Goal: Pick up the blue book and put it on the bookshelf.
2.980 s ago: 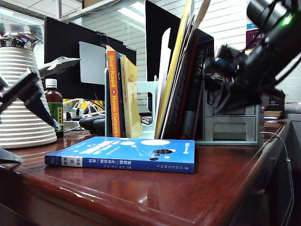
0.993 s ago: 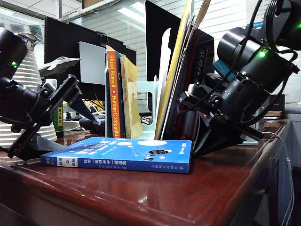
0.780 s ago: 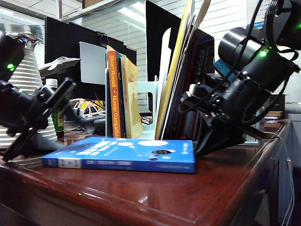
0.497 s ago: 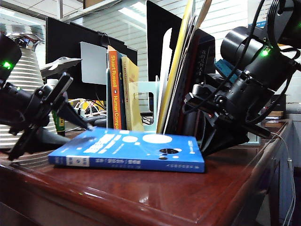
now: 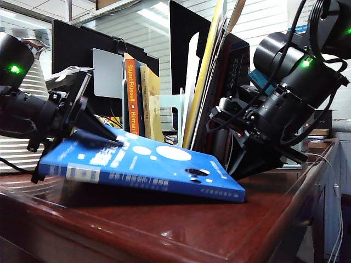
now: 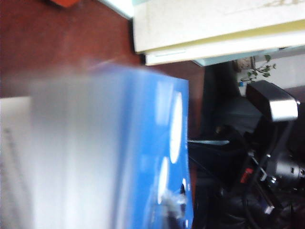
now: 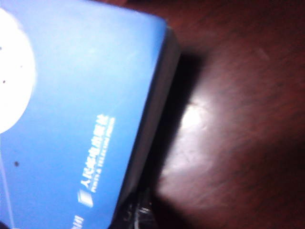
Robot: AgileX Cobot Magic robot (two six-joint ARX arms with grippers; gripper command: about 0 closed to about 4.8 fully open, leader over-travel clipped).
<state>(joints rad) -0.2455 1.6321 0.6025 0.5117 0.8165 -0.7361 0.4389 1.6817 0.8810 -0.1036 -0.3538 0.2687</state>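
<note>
Blue paperback book (image 5: 143,167) now tilts up off the dark wooden worktop (image 5: 181,230): my left tool (image 5: 82,118) has clamped its raised edge, my shut right tool (image 5: 249,159) bracing the low end.

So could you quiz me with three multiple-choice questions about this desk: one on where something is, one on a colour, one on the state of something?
1. Where does the orange-spined book stand?
A. upright in the bookshelf
B. flat on the table
C. on top of the blue book

2. What colour are the large circles on the blue book's cover?
A. yellow
B. white
C. red

3. How does the blue book lie?
A. flat on the table
B. upright in the bookshelf
C. tilted, left end raised

Answers:
1 A, its spine shows vertical between the rack's dividers.
2 B, the exterior view shows white circles on the cover.
3 C, the left gripper has its jaws closed on the book's raised left end, while the right end sits low on the table by the right gripper, whose jaws are shut.
</note>
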